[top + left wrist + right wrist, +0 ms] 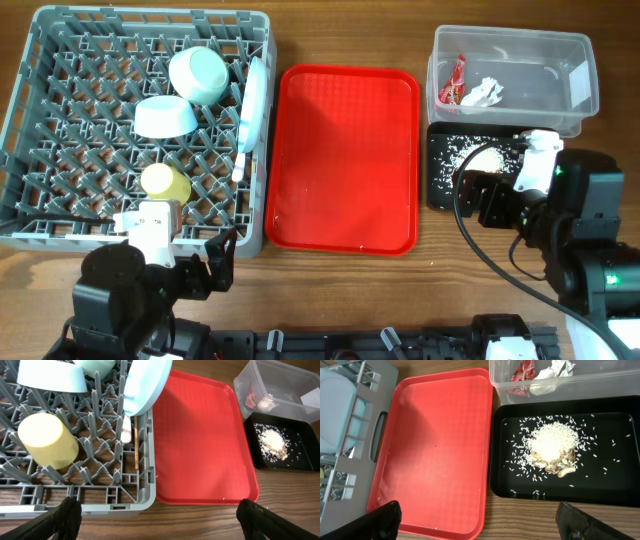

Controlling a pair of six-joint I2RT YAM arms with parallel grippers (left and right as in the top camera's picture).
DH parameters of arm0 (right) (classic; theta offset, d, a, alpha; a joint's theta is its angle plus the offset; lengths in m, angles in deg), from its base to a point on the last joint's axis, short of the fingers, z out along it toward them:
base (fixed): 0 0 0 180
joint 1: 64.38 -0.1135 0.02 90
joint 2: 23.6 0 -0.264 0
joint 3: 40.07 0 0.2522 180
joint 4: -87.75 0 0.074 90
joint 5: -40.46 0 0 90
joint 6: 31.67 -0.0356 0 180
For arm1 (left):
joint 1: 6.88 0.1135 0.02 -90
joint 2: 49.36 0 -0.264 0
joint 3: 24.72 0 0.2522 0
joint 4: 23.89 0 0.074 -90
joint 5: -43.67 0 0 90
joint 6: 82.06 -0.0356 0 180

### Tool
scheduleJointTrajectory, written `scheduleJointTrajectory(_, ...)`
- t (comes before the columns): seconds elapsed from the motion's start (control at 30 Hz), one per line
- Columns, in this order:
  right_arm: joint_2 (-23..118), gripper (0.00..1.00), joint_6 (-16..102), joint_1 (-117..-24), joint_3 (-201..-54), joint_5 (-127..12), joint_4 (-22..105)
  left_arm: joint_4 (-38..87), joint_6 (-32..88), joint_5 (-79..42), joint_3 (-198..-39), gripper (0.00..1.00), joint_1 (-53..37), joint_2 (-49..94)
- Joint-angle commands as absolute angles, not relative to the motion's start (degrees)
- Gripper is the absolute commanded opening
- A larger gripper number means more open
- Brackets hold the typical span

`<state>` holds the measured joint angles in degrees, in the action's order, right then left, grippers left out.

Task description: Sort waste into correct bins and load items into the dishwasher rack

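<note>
Grey rack point(100, 506) is seen just ahead of the spread, empty left gripper point(160, 515); rice scraps point(552, 445) ahead of the right gripper point(479, 519), likewise spread. The leaning plate point(145, 385) could be toppled if brushed.

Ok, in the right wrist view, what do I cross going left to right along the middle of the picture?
dishwasher rack → red tray → black tray
</note>
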<state>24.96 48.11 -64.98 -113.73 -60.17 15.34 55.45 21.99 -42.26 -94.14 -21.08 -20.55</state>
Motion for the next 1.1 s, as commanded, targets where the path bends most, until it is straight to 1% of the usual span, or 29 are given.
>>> scheduleJointTrajectory(0.0,20.7,1.0,47.7,-65.1,-111.9,-59.4,15.5,55.3,22.1,-43.0,-93.7,1.0,-21.4,-20.8)
scheduleJointTrajectory(0.13,10.1,1.0,48.0,-65.1,-106.8,-56.8,17.8,55.3,22.1,-43.0,-93.7,1.0,-21.4,-20.8)
scheduleJointTrajectory(0.33,-7.8,1.0,48.2,-65.9,-87.8,-56.8,41.1,55.3,22.1,-43.0,-93.7,1.0,-21.4,-20.8)
scheduleJointTrajectory(0.47,-16.0,1.0,47.7,-66.1,-75.0,-57.7,57.7,55.3,22.1,-43.0,-93.7,1.0,-21.4,-20.8)
scheduleJointTrajectory(0.63,-22.7,1.0,48.0,-67.1,-63.5,-56.4,73.3,55.3,22.1,-43.0,-93.7,1.0,-21.4,-20.8)
scheduleJointTrajectory(0.83,-23.4,1.0,47.9,-68.5,-57.3,-49.1,80.3,55.3,22.1,-43.0,-93.7,1.0,-21.4,-20.8)
scheduleJointTrajectory(0.9,-23.4,1.0,49.3,-68.5,-54.9,-49.4,80.4,55.3,22.1,-43.0,-93.7,1.0,-21.4,-20.8)
scheduleJointTrajectory(0.97,-23.5,1.0,49.6,-68.5,-54.1,-49.3,74.3,55.3,22.1,-43.0,-93.7,1.0,-21.4,-20.8)
scheduleJointTrajectory(1.03,-23.5,1.0,54.0,-68.5,-54.1,-51.3,74.1,55.3,22.1,-43.0,-93.7,1.0,-21.4,-20.8)
scheduleJointTrajectory(1.07,-23.5,1.0,54.3,-68.5,-54.1,-51.5,74.1,55.3,22.1,-43.0,-93.7,1.0,-21.4,-20.8)
